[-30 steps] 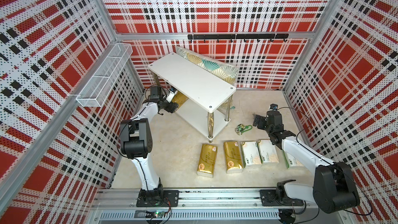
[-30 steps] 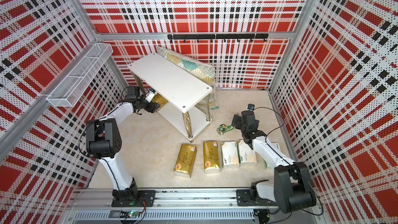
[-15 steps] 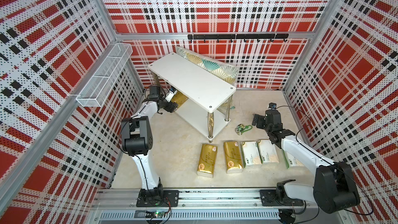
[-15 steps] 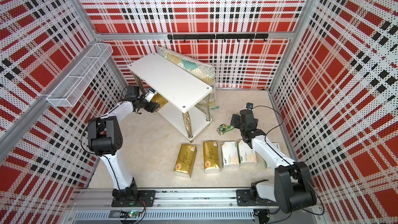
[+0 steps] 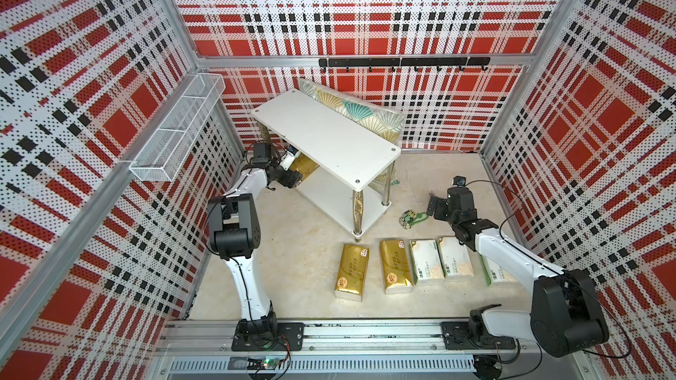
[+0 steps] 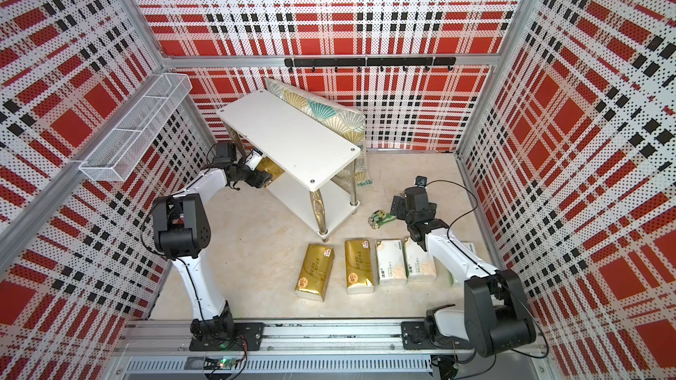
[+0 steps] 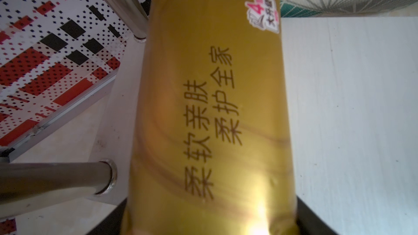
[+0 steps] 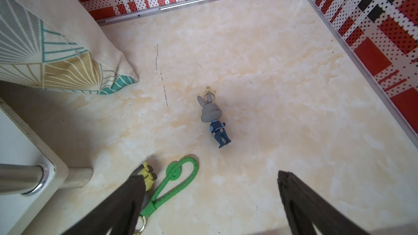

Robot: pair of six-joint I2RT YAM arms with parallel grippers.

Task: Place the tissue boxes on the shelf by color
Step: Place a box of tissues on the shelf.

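Note:
The shelf (image 5: 322, 137) (image 6: 289, 133) stands at the back left. My left gripper (image 5: 292, 177) is shut on a gold tissue box (image 5: 304, 166) (image 7: 210, 109), holding it under the top board at the left end of the lower board (image 7: 350, 120), between two chrome legs. On the floor in front lie two gold boxes (image 5: 352, 266) (image 5: 396, 266) and two white ones (image 5: 426, 261) (image 5: 454, 258). My right arm partly hides a third white box (image 5: 494, 274). The right gripper (image 5: 435, 208) (image 8: 210, 191) hangs open over bare floor.
A fan-patterned cushion (image 5: 351, 111) leans behind the shelf. A wire basket (image 5: 175, 129) hangs on the left wall, and a hook rail (image 5: 402, 62) on the back wall. A green-looped keychain (image 8: 176, 181) lies by my right gripper's finger (image 8: 126, 200). A small rabbit figure (image 8: 213, 118) lies beyond.
My left arm has edged slightly toward the shelf with the gold box still held. The right gripper has shifted a little and stays open.

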